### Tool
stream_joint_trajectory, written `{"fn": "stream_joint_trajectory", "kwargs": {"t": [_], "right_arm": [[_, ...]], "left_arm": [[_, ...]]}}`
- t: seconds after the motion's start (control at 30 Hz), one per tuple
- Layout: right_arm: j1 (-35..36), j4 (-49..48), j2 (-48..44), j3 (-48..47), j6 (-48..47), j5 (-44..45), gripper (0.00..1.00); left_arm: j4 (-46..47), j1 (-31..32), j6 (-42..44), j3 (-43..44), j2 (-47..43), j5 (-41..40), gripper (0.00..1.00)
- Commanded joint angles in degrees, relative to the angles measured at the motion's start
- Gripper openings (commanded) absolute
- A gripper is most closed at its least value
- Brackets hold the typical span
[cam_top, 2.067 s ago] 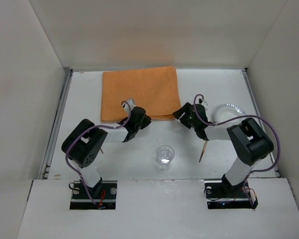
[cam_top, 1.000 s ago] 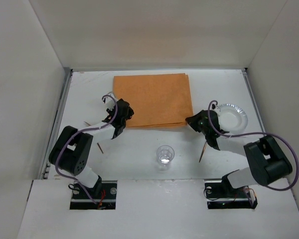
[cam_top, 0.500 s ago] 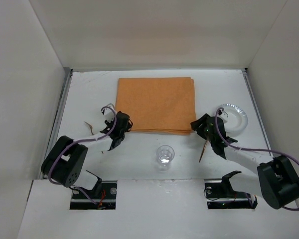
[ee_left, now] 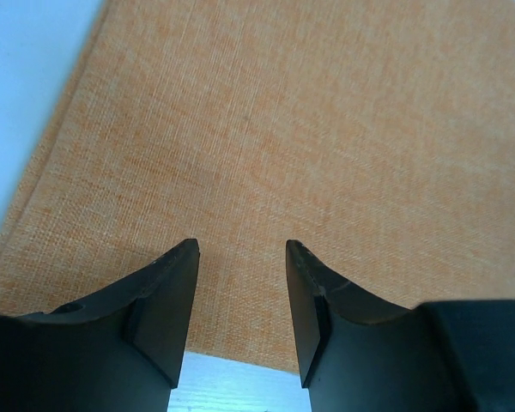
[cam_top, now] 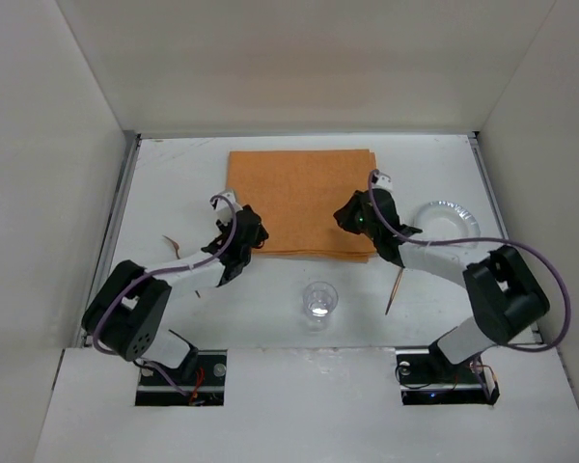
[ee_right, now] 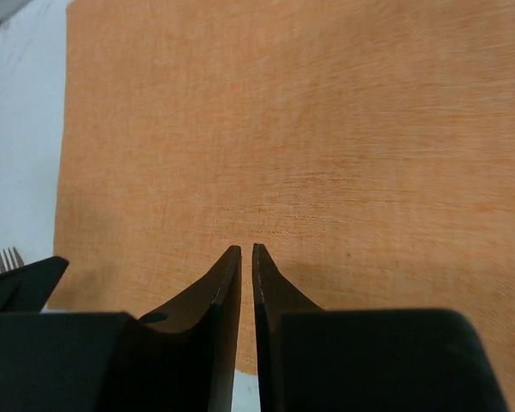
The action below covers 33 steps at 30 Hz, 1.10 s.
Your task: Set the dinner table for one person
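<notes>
While the clear glass [cam_top: 319, 299] stands nearest the arm bases, with a thin wooden-handled utensil [cam_top: 396, 289] lying just to its right, both arms reach beyond them to the orange cloth [cam_top: 304, 188]. The left end effector [ee_left: 240, 257] hangs over the cloth's near edge with its fingers spread and nothing between them. The right end effector [ee_right: 240, 251] sits further in over the cloth, fingers pressed almost together with only a sliver of gap and nothing pinched that I can make out. A fork [ee_right: 10, 256] shows at the cloth's left side. Right of the cloth lies a shiny plate [cam_top: 444, 204]. All of it rests on the white counter [cam_top: 174, 174], which runs on to the back wall.

The step looks like squaring the cloth as a placemat. To do it well, both tips should press lightly and evenly, move together so the fabric does not bunch, and keep clear of the glass behind them.

No brand, label or writing is readable anywhere.
</notes>
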<state>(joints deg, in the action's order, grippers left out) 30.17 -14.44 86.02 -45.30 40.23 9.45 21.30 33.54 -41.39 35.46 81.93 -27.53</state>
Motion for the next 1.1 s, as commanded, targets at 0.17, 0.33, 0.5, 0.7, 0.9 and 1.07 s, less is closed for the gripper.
{"fn": "stream_joint_trajectory", "kwargs": {"t": [0.17,0.33,0.5,0.7,0.9,1.07], "right_arm": [[-1.4,-8.2,13.8,0.0,10.1,-13.3,0.15],[-1.9,-8.5,12.6,4.2,12.2,-11.6,0.15],[-2.4,-7.7,8.7,4.3,10.8,-12.6,0.23],[-5.2,-7.4,5.3,0.6,10.5,-13.1,0.42],[-7.8,-6.1,13.7,-5.1,12.4,-9.5,0.36],[-8.0,-5.3,13.7,-4.3,12.3,-7.7,0.31]], "left_arm": [[2.4,-4.7,-2.2,-2.4,3.3,3.5,0.42],[2.2,-6.8,-3.2,-5.8,2.3,4.0,0.42],[2.1,-6.4,-3.2,-5.9,-0.1,4.0,0.42],[1.8,-3.7,-2.5,-4.7,-4.1,2.0,0.42],[3.7,-2.9,-3.2,-4.2,-4.1,3.5,0.43],[6.6,-3.1,-3.2,-5.8,-5.1,4.1,0.44]]}}
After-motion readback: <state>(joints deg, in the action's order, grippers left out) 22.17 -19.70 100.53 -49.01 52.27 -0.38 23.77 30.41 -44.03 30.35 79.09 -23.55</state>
